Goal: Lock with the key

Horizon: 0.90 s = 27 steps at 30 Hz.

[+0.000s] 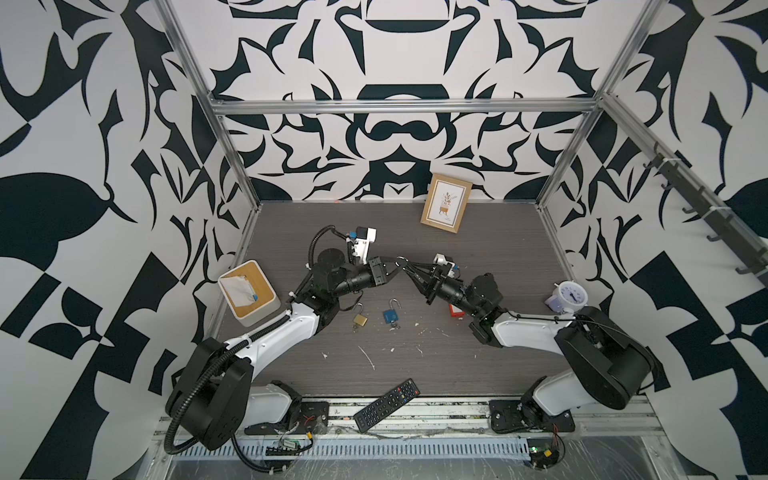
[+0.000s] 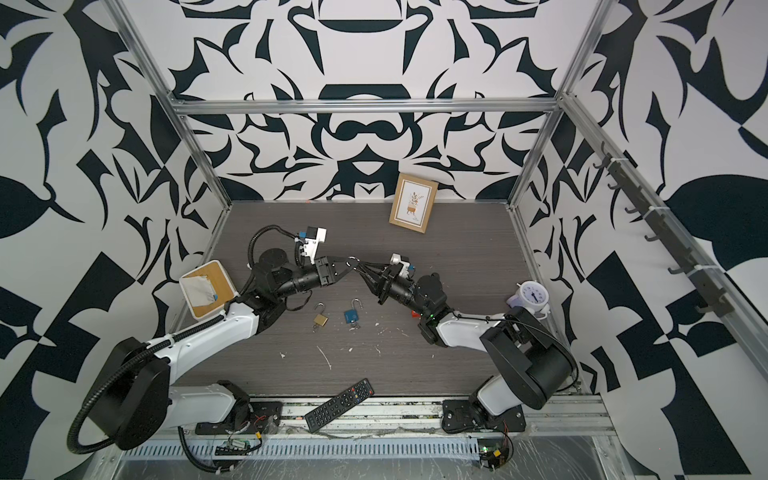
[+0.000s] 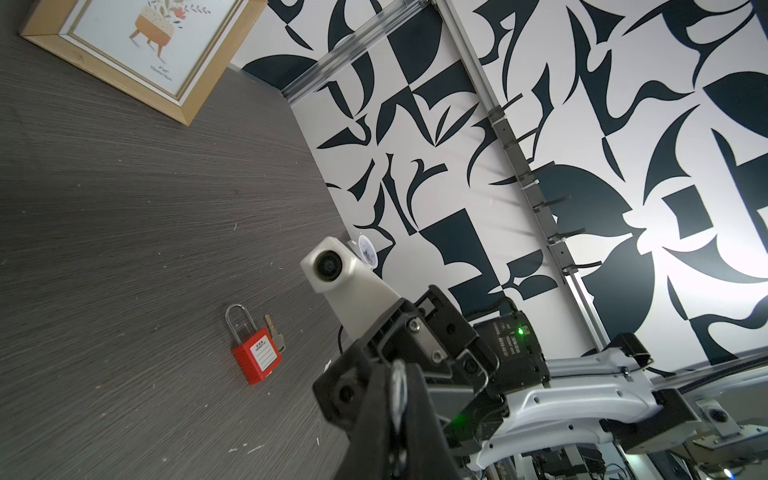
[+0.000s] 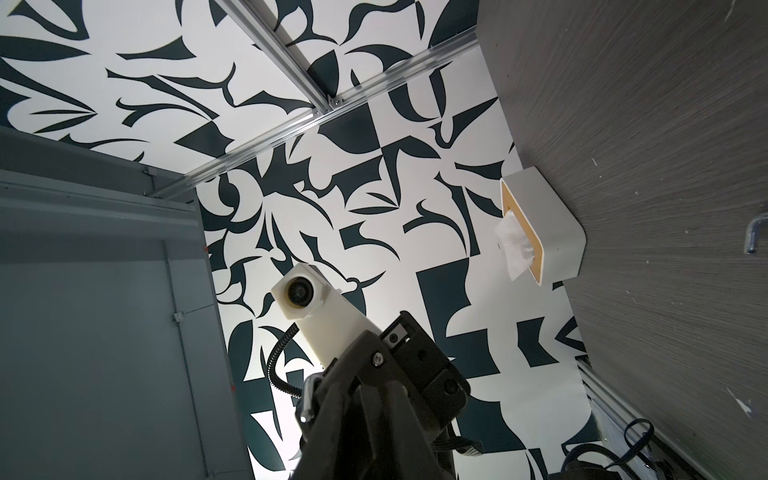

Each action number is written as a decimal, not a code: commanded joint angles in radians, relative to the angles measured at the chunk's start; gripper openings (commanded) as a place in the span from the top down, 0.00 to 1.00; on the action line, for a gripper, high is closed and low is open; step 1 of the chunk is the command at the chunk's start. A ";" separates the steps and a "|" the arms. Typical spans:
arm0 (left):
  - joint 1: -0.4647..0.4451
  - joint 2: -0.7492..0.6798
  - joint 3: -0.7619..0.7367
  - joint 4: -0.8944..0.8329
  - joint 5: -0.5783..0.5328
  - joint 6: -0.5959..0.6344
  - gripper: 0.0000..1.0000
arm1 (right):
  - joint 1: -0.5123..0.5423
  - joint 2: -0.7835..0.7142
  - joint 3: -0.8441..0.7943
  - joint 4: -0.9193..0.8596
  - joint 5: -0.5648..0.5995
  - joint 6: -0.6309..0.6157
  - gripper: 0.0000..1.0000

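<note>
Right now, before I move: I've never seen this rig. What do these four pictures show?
A robot's left arm and right arm, each with jaws. Two pictures look down from overhead; two come from a camera on each wrist. On the table lie a brass padlock, a blue padlock and a red padlock, plus a tissue box, picture frame and clock. The arms meet mid-air: the left jaws are shut on a small metal ring; whether the right jaws grip it too is unclear.

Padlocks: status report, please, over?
Left gripper shut on metal ring, midair. Right gripper at the ring, grip unclear. Gold padlock, blue padlock open on table. Nothing in the way.
</note>
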 commanded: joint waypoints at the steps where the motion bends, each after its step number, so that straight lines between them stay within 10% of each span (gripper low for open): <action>1: -0.002 0.000 -0.022 0.008 -0.007 0.010 1.00 | 0.009 -0.027 0.025 0.101 -0.028 -0.008 0.82; 19: -0.003 -0.017 -0.059 0.022 -0.056 0.006 1.00 | 0.010 -0.123 -0.031 0.050 -0.036 -0.037 0.70; 27: -0.002 -0.009 -0.070 0.052 -0.048 -0.007 1.00 | 0.009 -0.118 -0.056 0.080 -0.020 -0.040 0.87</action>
